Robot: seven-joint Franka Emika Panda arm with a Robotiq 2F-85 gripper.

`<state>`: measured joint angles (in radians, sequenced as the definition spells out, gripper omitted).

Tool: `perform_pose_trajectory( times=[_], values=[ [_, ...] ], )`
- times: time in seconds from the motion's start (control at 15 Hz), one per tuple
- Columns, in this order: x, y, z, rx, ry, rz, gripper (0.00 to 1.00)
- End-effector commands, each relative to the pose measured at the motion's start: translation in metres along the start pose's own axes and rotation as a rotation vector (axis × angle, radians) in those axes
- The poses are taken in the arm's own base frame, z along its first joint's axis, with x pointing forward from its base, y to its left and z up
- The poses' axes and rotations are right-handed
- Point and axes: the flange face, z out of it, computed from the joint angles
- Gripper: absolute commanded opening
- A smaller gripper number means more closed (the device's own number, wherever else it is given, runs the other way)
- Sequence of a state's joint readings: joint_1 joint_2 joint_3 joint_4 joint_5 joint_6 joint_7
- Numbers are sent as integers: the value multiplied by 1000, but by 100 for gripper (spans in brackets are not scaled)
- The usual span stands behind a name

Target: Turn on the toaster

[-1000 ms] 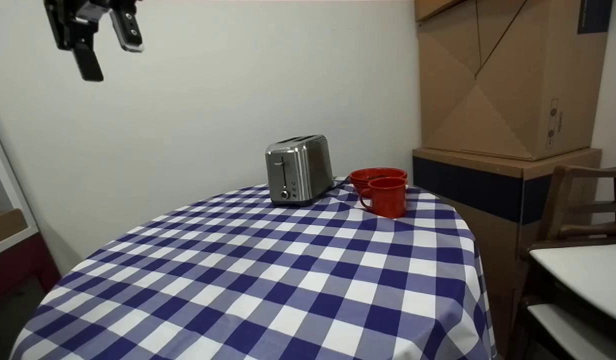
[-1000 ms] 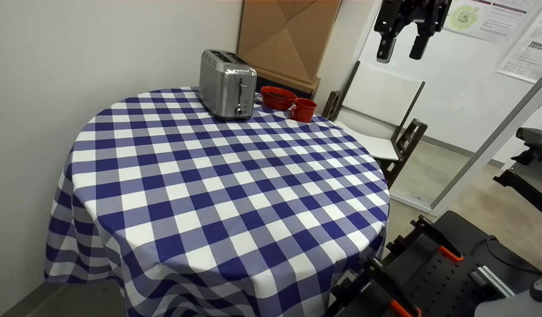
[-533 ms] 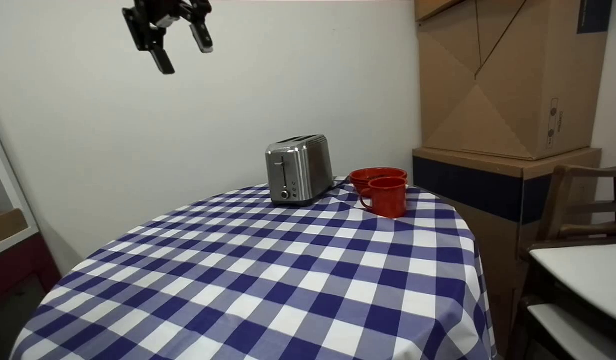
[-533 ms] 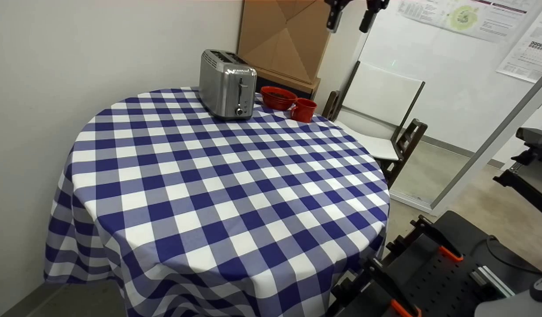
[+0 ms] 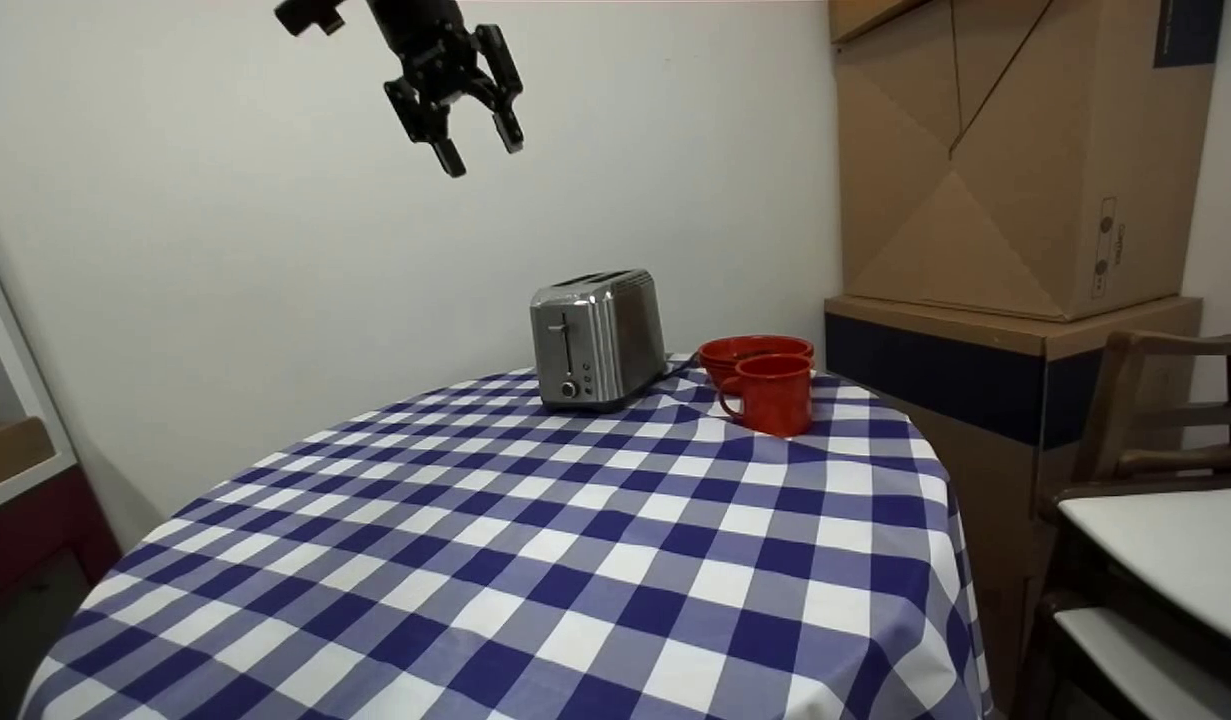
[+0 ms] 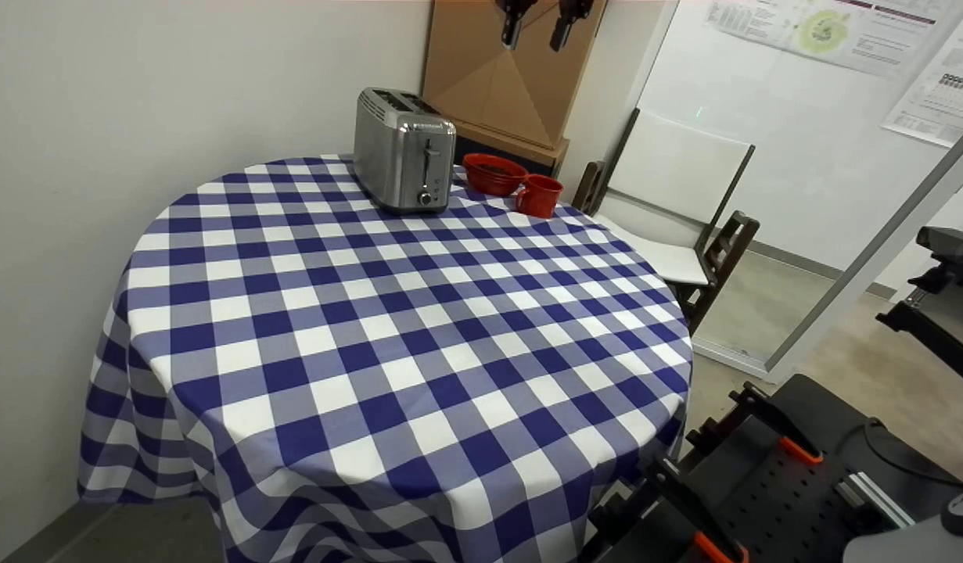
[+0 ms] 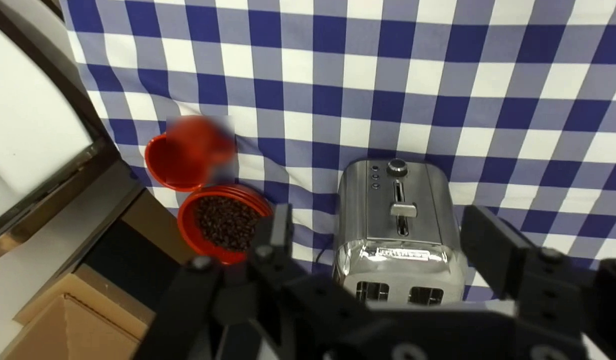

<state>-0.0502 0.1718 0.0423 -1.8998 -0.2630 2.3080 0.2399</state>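
The silver toaster stands upright on the checked table in both exterior views [image 5: 630, 335] [image 6: 379, 148]. Its front end has a knob [image 6: 425, 198] at the bottom and a lever [image 6: 432, 152] near the top of a vertical slot. My gripper is open and empty, high above the table in both exterior views [image 5: 483, 158] [image 6: 535, 41], well apart from the toaster. In the wrist view the toaster [image 7: 350, 215] appears below, between the spread fingers [image 7: 378, 216], with its lever [image 7: 404, 210] in plain sight. The gripper body hides the toaster's rear top part there.
A red cup [image 5: 783, 400] and stacked red bowls [image 5: 755, 346] stand beside the toaster. The top bowl [image 7: 187, 225] holds dark beans. A cord runs from behind the toaster. A wall and cardboard boxes [image 5: 975, 200] stand behind the table. Checked cloth [image 6: 332, 313] covers it.
My gripper has moved through the air toward the toaster: rightward in an exterior view, leftward in the other. It has begun to close. The toaster, cup and bowls have not moved.
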Motion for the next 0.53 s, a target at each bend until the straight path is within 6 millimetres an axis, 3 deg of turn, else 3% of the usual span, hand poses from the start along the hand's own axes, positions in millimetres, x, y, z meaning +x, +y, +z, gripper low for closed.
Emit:
perform_pose_trajectory(
  times=[0.0,0.47],
  values=[
    [40,-18,25,-24,30,23,53],
    [83,-48,85,-32,87,18,0]
  ],
)
